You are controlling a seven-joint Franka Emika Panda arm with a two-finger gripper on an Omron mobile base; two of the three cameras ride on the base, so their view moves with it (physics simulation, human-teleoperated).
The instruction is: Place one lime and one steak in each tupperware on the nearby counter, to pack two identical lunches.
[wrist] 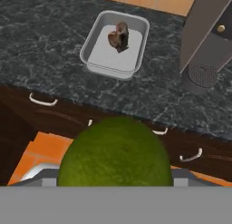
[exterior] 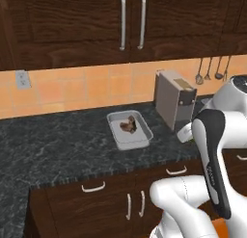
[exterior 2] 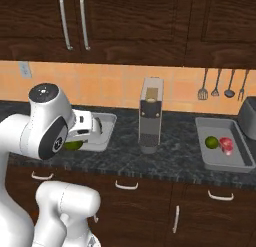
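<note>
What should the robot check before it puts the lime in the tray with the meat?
1. Lime in the gripper: ok, the hand view has it big and close right at the fingers, so it looks held.
2. Left tray has a steak: ok.
3. Room for the lime in that tray: ok, the floor beside the steak is bare.
4. Gripper over the tray: not ok, the hand view puts it above the cabinet fronts, short of the tray.
5. Path clear of the grey appliance: ok, it stands to the tray's right.
6. Right tray done: ok, it holds a lime and a steak.
</note>
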